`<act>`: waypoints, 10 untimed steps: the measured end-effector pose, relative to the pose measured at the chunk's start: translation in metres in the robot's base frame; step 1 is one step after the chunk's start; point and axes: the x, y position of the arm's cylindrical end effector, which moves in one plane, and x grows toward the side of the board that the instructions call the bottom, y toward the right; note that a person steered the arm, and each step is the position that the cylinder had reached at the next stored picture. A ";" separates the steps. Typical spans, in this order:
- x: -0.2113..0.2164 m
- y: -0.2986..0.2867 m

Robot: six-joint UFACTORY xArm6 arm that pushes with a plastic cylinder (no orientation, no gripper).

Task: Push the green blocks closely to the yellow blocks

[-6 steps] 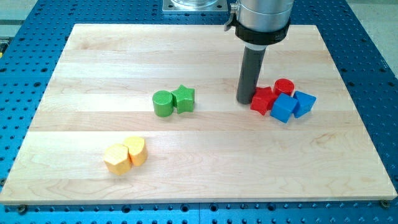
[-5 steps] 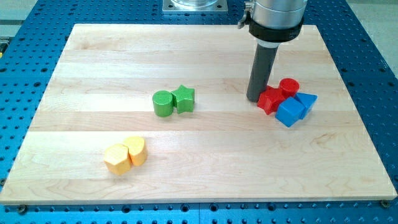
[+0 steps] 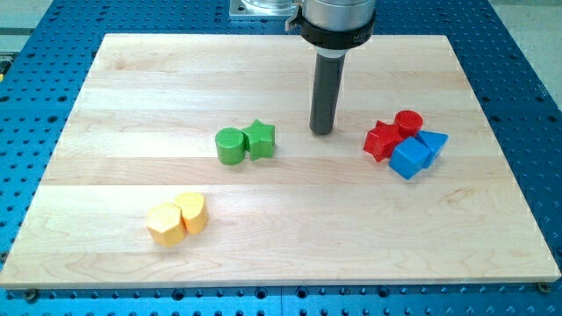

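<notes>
Showing, left to right: yellow blocks (image 3: 176,219) touching as pair near view's bottom left; green cylinder (image 3: 230,146) touching green star (image 3: 260,139) mid-board, well apart from yellow pair, unmoved. My tip (image 3: 321,132) now left of its earlier spot beside red-and-blue cluster (image 3: 406,144), clear of it, right of green star, not touching. No jaws fitted; bare rod. Push path from green toward yellow unobstructed; cluster stands outside route.

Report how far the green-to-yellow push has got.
Nothing done: the green cylinder and green star sit together mid-board, well apart from the yellow blocks at the view's lower left. My tip stands right of the star, not touching. The whole push remains.
</notes>
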 end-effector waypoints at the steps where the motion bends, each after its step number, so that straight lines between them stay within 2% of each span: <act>1: -0.003 -0.017; 3: 0.022 -0.085; 4: 0.060 -0.120; 5: 0.071 -0.146; 6: 0.072 -0.161; 7: 0.091 -0.172; 8: 0.074 -0.177; 9: 0.074 -0.225; 10: 0.091 -0.216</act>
